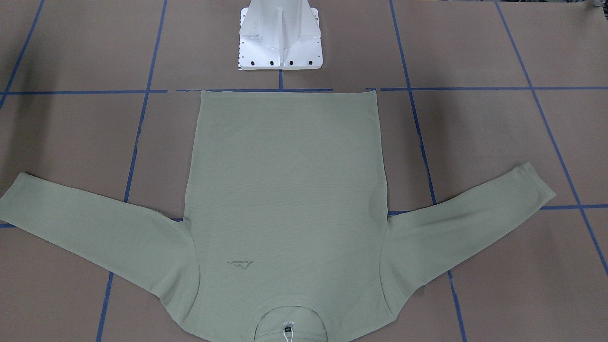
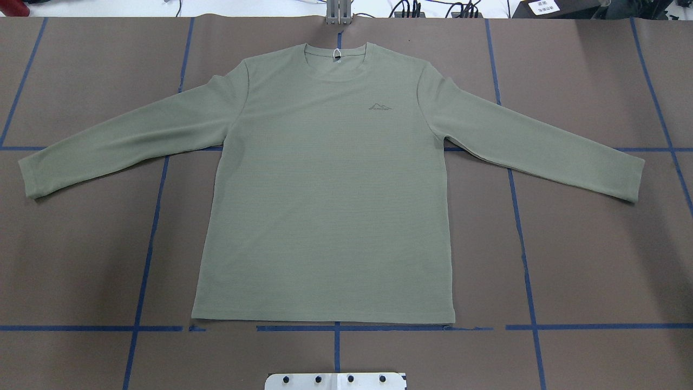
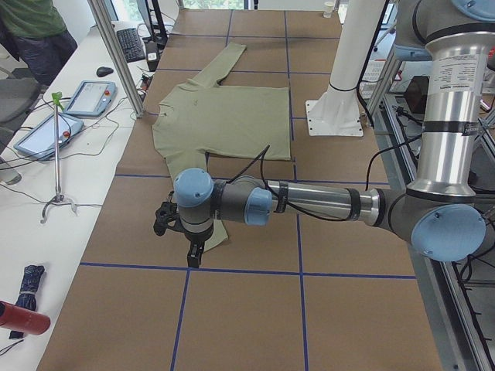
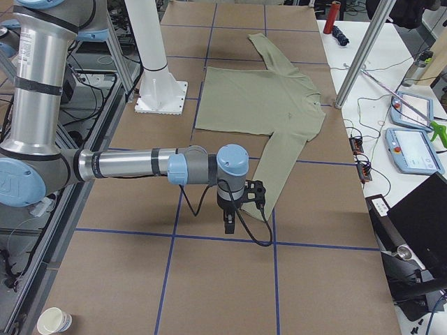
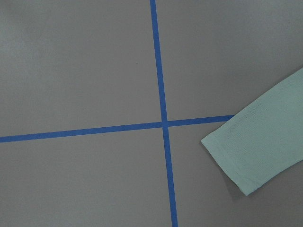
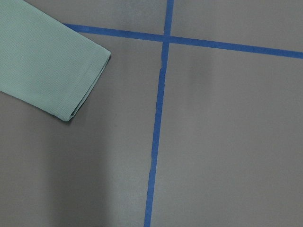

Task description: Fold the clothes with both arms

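"Shirt first: where does it lie?"

"Flat and face up on the brown table, spread across the blue tape grid. Its hem is near the white pedestal, its collar at the far edge, and the dark logo shows on the chest. Both sleeves stretch out and angle slightly back toward the robot."

"And the 2 arms?"

"The left arm reaches out low and level, with the left gripper pointing down over bare table just past the end of the sleeve on that side. The right arm mirrors it, with the right gripper just past the other sleeve end."

"Fingers spread or closed?"

"I cannot tell for either. Only the side views show them, and the wrist views catch no fingers at all."

"What do the wrist views give?"

"The left one shows 1 cuff lying just beside a tape crossing. The right one shows the other cuff near another crossing."
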